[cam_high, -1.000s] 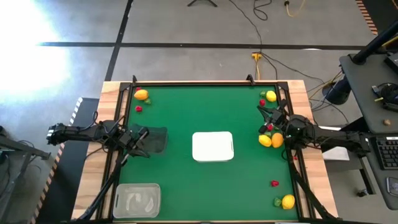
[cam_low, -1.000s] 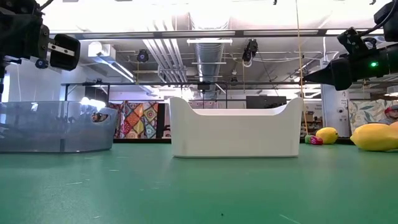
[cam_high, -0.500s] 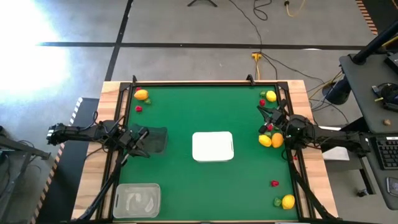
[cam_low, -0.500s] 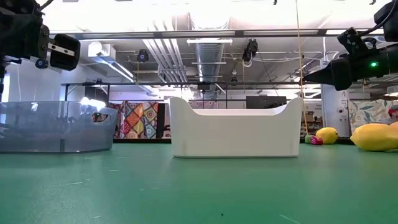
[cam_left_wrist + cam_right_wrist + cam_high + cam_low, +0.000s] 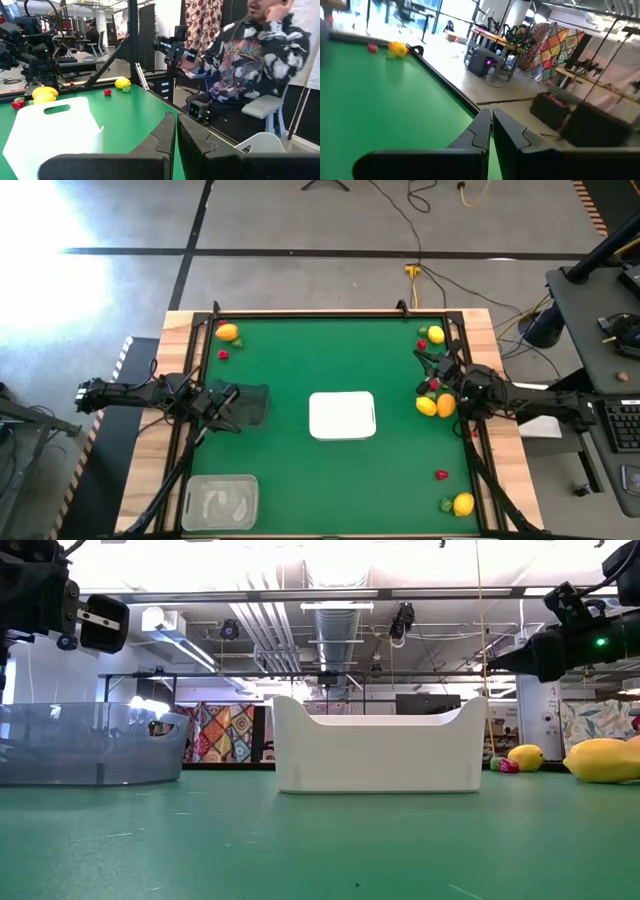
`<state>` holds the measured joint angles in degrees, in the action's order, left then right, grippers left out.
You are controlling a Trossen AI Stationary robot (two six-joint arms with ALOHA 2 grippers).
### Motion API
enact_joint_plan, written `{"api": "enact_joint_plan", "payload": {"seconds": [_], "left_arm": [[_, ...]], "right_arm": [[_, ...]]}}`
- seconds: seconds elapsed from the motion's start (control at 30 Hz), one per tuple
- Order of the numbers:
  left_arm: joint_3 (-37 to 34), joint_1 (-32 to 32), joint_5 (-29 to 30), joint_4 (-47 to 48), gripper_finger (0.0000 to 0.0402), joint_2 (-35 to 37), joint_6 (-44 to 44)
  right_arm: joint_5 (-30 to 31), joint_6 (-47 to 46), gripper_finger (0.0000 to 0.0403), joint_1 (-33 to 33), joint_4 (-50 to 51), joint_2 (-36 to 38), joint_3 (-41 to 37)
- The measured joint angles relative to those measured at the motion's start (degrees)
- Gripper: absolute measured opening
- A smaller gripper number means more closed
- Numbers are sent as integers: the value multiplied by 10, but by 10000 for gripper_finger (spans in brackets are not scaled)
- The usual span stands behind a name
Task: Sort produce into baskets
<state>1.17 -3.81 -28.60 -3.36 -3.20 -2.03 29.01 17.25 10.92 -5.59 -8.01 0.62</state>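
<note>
Three baskets stand on the green table: a white one [image 5: 342,415] in the middle, a dark smoky one [image 5: 250,404] at the left, a clear one [image 5: 220,502] at the near left corner. Produce lies in small groups: an orange round [image 5: 228,332] and a red piece [image 5: 223,354] far left, a yellow round [image 5: 436,334] far right, a yellow round and an orange round mid right, a yellow round [image 5: 463,503] with a red piece [image 5: 441,475] near right. My left gripper [image 5: 232,394] hovers shut by the smoky basket. My right gripper [image 5: 420,360] hovers shut beside the mid-right produce.
A black frame [image 5: 310,313] runs along the table's edges. In the left wrist view a person [image 5: 245,55] sits on a chair beyond the table's edge. Bare green mat lies between the white basket and the right-hand produce.
</note>
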Motion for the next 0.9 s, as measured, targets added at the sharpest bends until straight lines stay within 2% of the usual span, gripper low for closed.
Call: {"api": "enact_joint_plan", "payload": {"seconds": [0.07, 0.27, 0.4, 0.5, 0.57, 0.63, 0.77, 0.9], "left_arm": [[0, 0, 0, 0, 2, 0, 0], [0, 0, 0, 0, 2, 0, 0], [0, 0, 0, 0, 2, 0, 0], [0, 0, 0, 0, 2, 0, 0], [0, 0, 0, 0, 2, 0, 0], [0, 0, 0, 0, 2, 0, 0], [0, 0, 0, 0, 2, 0, 0], [0, 0, 0, 0, 2, 0, 0]], "right_arm": [[-26, -62, 13, 0, -2, 0, 0], [-117, -325, 13, 0, -31, 0, 0], [-183, -333, 13, -3, -59, -17, 8], [-209, -333, 13, -5, -34, -60, 71], [-192, -346, 13, -5, 41, -101, 133], [-180, -361, 13, -5, 158, -152, 206], [-213, -370, 13, -5, 392, -263, 339], [-216, -402, 13, -4, 599, -371, 439]]}}
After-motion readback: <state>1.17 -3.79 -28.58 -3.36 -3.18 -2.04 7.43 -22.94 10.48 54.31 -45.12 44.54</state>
